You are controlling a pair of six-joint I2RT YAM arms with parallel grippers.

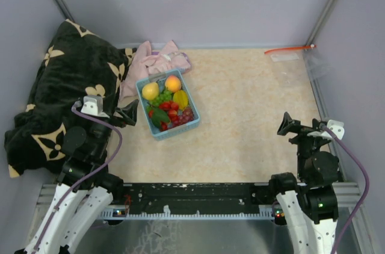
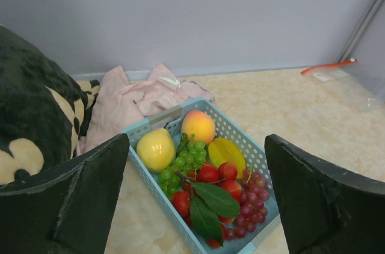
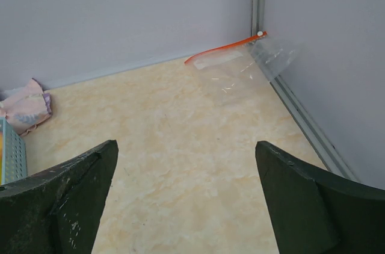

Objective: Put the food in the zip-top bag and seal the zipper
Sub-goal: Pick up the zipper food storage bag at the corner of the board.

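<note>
The food (image 1: 168,106) lies heaped in a light-blue basket (image 1: 157,135) left of centre: a yellow pear (image 2: 155,148), an orange peach (image 2: 198,126), a yellow piece (image 2: 226,153), red berries (image 2: 216,173), green grapes (image 2: 180,167), dark-red grapes (image 2: 252,203) and green leaves (image 2: 213,203). My left gripper (image 1: 129,111) stands open just left of the basket, holding nothing. The clear zip-top bag (image 1: 295,61) lies flat in the far right corner, its red-orange zipper (image 3: 222,49) along the far edge with a white slider (image 3: 260,34). My right gripper (image 1: 287,126) is open and empty, well short of the bag.
A pink cloth (image 1: 153,61) is bunched behind the basket. A black flowered cushion (image 1: 60,91) fills the left side. Grey walls close the back and sides, with a metal rail (image 1: 322,103) along the right edge.
</note>
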